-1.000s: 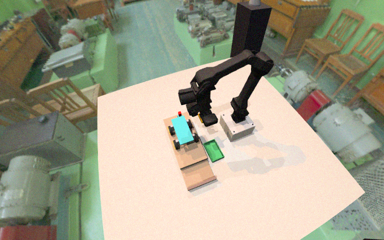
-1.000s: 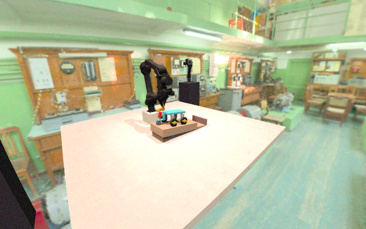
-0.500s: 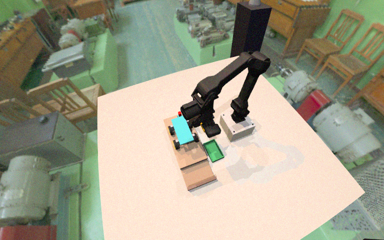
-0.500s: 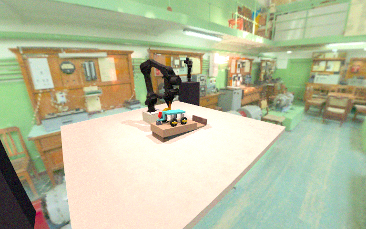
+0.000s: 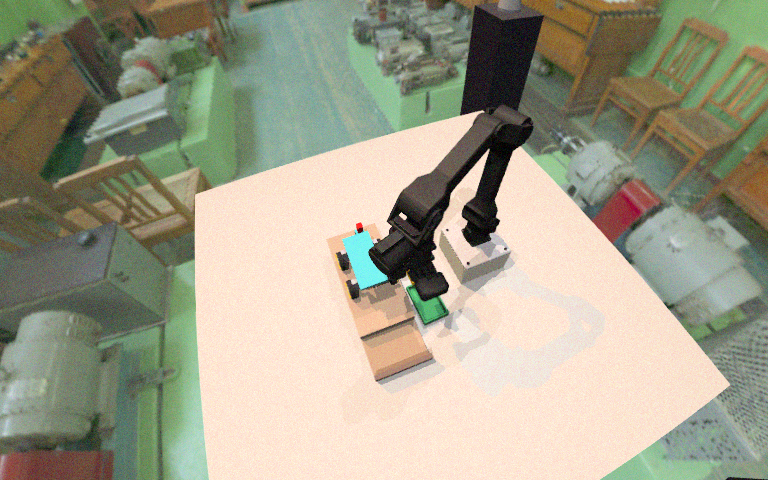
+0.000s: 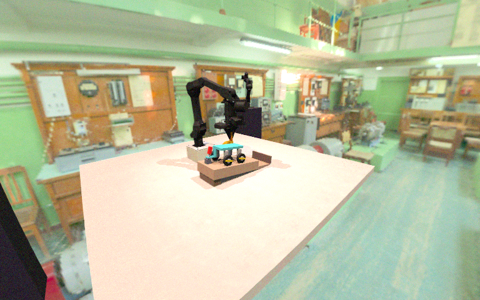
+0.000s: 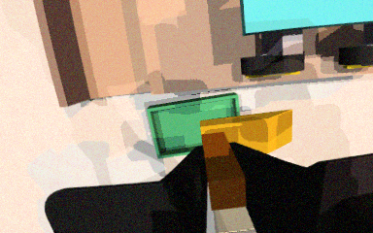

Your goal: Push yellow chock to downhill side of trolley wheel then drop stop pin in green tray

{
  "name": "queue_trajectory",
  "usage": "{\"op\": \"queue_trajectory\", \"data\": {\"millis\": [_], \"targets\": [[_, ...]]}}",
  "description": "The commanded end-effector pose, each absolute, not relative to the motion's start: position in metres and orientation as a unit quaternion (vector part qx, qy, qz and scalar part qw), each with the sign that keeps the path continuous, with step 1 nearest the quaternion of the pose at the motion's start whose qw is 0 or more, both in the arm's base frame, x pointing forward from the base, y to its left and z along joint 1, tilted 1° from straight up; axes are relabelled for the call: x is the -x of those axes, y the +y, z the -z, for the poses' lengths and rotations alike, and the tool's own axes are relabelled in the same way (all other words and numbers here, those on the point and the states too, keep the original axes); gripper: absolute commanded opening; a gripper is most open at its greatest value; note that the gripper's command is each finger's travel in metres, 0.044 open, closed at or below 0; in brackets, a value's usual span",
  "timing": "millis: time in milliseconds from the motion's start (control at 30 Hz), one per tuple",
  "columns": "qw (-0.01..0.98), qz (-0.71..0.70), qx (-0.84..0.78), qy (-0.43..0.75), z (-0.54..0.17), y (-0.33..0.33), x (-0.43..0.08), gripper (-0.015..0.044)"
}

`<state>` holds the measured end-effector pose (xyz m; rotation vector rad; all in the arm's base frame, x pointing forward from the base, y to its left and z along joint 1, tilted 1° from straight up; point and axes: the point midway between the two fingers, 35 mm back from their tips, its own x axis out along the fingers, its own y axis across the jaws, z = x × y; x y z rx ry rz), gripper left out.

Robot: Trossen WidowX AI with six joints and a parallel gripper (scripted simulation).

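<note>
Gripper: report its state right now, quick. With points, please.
Gripper [image 5: 411,278] [image 6: 230,138] [image 7: 216,151]: closed on the orange handle [image 7: 224,170] of the yellow chock [image 5: 413,283] [image 6: 228,142] [image 7: 272,132].

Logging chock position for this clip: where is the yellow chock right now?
In the wrist view, the yellow chock hangs from the gripper, overlapping the green tray's right edge.

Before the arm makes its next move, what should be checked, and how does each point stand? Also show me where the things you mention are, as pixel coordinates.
1. Yellow chock [image 7: 272,131] gripped by its orange handle [image 7: 225,180] in the gripper [image 7: 216,151]: ok.
2. Red-headed stop pin [image 5: 359,226] [image 6: 209,150] in place at the trolley's [image 5: 365,260] [image 6: 228,146] uphill end: ok.
3. Green tray [image 5: 427,310] [image 7: 175,128] free of the pin: ok.
4. Chock against a wheel's downhill side: not ok, it hangs beside the ramp [image 5: 387,350] [image 6: 219,170] [image 7: 107,49].
5. Chock high enough to pass over the ramp's edge: cannot tell.
</note>
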<state>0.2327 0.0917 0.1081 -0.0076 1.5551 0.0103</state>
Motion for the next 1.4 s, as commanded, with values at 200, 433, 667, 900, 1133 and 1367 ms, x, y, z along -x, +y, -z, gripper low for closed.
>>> {"op": "queue_trajectory", "data": {"millis": [200,433,667,900,1133,1367], "targets": [[0.714,-0.006,-0.001,0.701,-0.106,0.132,-0.243,0.0000],[0.713,0.024,0.028,0.701,-0.105,0.143,-0.245,0.0000],[0.713,0.036,0.040,0.699,-0.105,0.144,-0.246,0.0000],[0.713,0.036,0.040,0.699,-0.101,0.146,-0.264,0.0000],[0.714,0.036,0.040,0.698,-0.099,0.147,-0.275,0.0000],[0.714,0.036,0.040,0.698,-0.083,0.146,-0.274,0.0000]]}}
